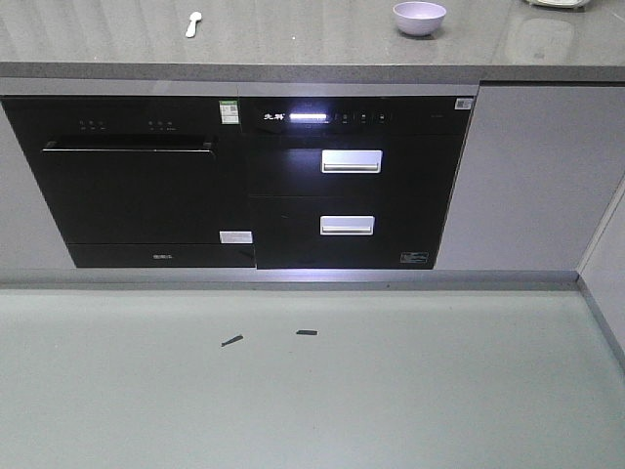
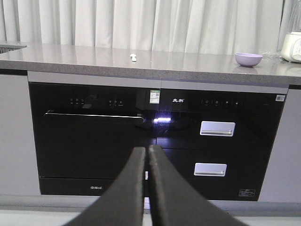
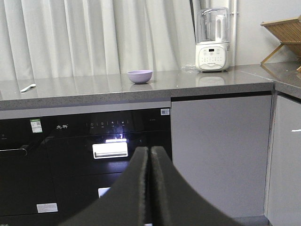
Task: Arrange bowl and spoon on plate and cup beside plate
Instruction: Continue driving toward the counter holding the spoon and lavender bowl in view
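- The spoon (image 2: 133, 57) lies flat on the grey countertop (image 2: 70, 59), below and well ahead of the left gripper (image 2: 146, 149) and slightly to its left. It is well apart from the bowl, so neither piece is judged to be arranged yet.
- The left gripper is held above counter height, facing the black built-in appliances (image 2: 94, 136). Its fingers are pressed together with nothing between them, which is judged to be a waiting pose rather than a grasp.
- The bowl (image 3: 139, 76) stands upright on the countertop, below and far to the right of the left gripper, and below and slightly left of the right gripper (image 3: 149, 149). Nothing is seen inside it from the front view.
- The right gripper is likewise closed on nothing and kept above counter height, facing the cabinet fronts.
- A white blender (image 3: 212, 40) is set further right, well beyond the bowl; its clear jar appears empty.
- The plate and the cup are not seen in any view.
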Controlling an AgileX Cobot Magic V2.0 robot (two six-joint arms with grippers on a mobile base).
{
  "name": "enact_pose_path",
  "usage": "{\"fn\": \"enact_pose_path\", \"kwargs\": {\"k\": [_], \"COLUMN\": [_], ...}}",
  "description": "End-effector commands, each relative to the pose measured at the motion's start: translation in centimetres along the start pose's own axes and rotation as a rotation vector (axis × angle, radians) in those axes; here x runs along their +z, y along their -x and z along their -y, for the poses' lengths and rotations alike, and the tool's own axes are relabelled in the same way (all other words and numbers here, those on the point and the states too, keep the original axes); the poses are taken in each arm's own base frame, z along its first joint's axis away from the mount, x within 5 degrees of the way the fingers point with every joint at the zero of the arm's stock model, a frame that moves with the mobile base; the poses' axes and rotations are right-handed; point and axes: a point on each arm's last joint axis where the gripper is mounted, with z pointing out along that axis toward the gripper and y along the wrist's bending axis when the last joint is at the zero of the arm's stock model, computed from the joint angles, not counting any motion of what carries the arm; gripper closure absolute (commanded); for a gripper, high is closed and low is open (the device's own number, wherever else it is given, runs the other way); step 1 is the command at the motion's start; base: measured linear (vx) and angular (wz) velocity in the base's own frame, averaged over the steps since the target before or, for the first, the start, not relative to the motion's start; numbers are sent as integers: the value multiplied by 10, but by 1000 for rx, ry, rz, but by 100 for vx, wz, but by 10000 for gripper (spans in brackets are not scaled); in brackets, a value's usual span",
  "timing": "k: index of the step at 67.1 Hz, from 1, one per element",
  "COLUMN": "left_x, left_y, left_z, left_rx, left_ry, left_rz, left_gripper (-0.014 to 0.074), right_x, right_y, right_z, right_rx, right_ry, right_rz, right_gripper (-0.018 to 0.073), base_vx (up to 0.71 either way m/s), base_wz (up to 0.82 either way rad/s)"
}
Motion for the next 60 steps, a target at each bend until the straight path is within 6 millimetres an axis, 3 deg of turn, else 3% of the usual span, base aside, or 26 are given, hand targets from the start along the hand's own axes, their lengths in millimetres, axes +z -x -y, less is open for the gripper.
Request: {"fn": "enact_pose_path", "kwargs": {"k": [1, 60], "left_x": [0, 0], "left_y": [-1, -1], "left_z": [-1, -1], "left_rx": [-9, -9], "left_ry": [12, 12], "left_rz": [69, 69], "left_gripper": [603, 603], "right_x": [-1, -1], "right_y": [4, 4], "right_z": [2, 2], "right_rx": [-16, -16], "right_ry": [-18, -18], "right_rz": [73, 73], "right_gripper": [561, 561], "base_vx": [6, 4], "base_wz": [0, 1]}}
